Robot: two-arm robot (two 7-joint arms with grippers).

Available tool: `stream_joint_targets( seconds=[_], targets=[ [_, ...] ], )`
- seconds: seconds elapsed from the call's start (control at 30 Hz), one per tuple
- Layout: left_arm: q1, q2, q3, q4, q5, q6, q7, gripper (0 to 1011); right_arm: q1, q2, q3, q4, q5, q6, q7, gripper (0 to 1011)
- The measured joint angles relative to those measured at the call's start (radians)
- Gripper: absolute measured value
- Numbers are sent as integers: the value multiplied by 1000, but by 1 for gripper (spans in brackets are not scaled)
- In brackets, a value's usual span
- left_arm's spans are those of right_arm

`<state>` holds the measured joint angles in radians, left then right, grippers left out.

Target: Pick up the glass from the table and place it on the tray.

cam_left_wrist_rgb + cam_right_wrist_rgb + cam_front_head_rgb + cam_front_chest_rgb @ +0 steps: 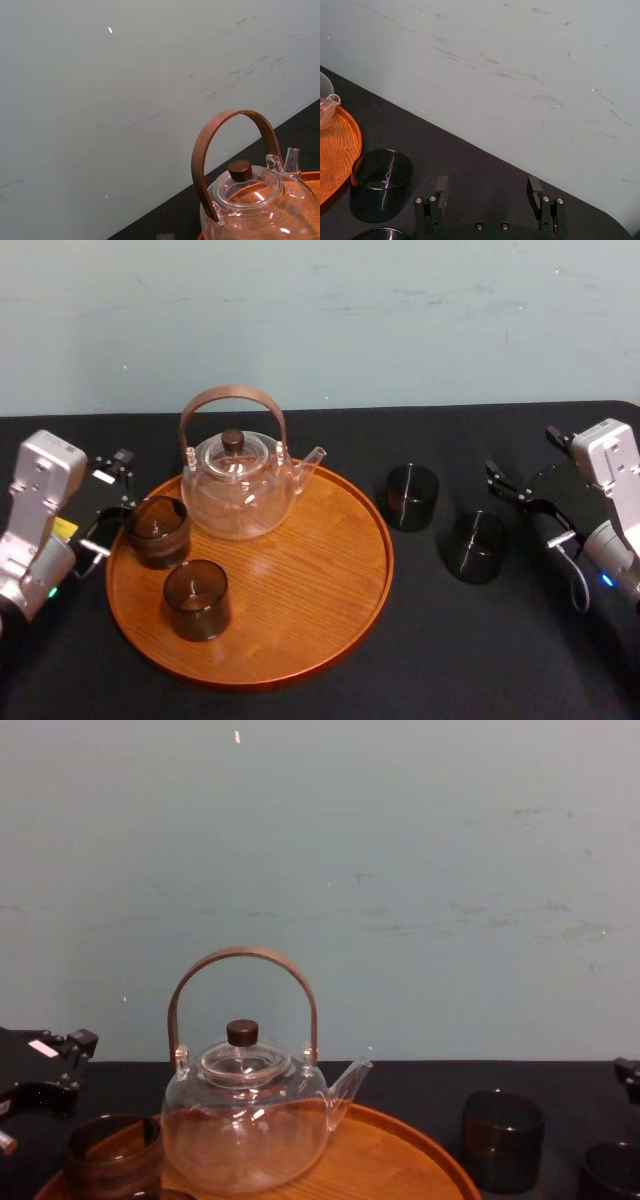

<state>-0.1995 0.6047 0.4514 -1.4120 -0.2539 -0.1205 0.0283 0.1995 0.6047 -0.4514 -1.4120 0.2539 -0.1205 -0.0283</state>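
Matte black table [450,660] | my right gripper [525,502], fingers spread, faces the nearest dark cylindrical glass [475,545] to straddle it | left gripper [108,502], closed, waits at the rim of the round orange-brown wooden tray [300,570]

Head view steeply down on tray [320,570], chest view low across it, wrist views toward wall [520,50]

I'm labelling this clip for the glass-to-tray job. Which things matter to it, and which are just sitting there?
In the job: far glass and near glass on the table; tray; open right gripper beside them; left gripper at tray's left rim.
Lying about: teapot; back glass and front glass, already on tray.
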Motion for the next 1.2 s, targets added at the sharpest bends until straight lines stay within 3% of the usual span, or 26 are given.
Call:
stream_joint_targets(
  seconds=[1.2],
  targets=[
    [0, 0, 0, 0, 0, 0, 0, 0, 0, 0, 0, 0, 0, 0, 0, 1002]
  ],
)
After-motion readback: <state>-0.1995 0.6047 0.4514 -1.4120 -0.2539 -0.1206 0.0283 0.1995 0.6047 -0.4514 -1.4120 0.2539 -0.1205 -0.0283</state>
